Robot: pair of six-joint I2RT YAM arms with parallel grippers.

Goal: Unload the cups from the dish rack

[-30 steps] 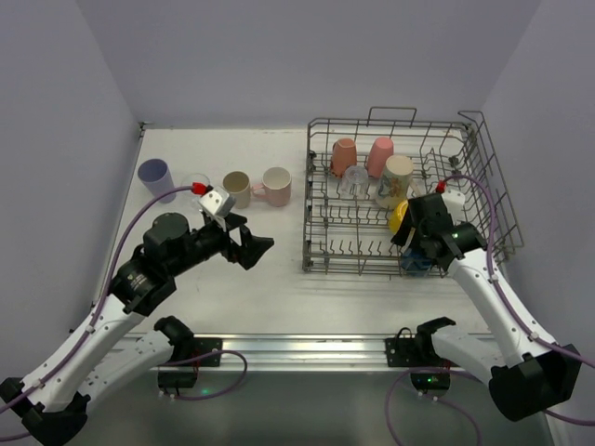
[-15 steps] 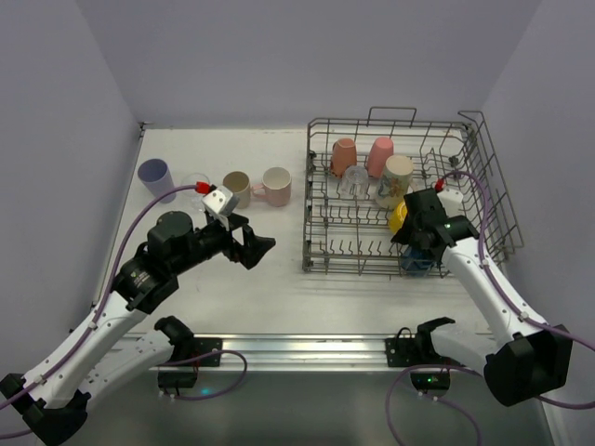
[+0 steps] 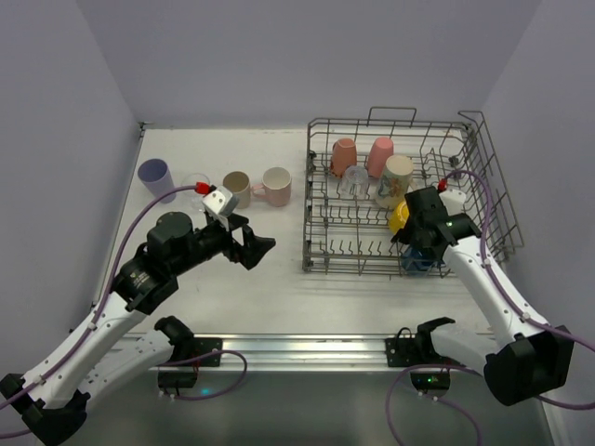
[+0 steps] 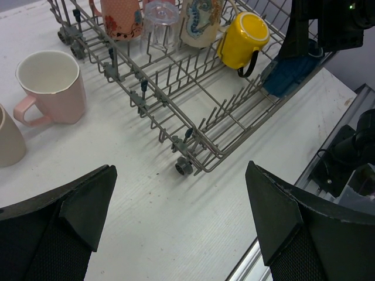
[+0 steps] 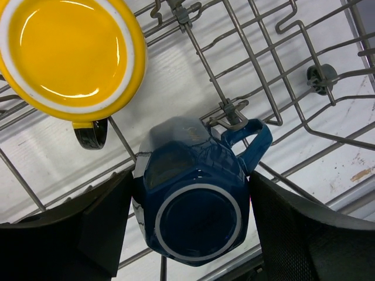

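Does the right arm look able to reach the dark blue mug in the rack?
Probably yes. The right pincer straddles the dark blue mug, with nothing between; the yellow mug stands beside, not in the way.

No text, label, brand, number or sign could be read in any of the views. The nearest thing to a marking was a seahorse-like picture on the cream mug [image 4: 202,20] standing in the dish rack [image 4: 184,167], and it bore no legible lettering.
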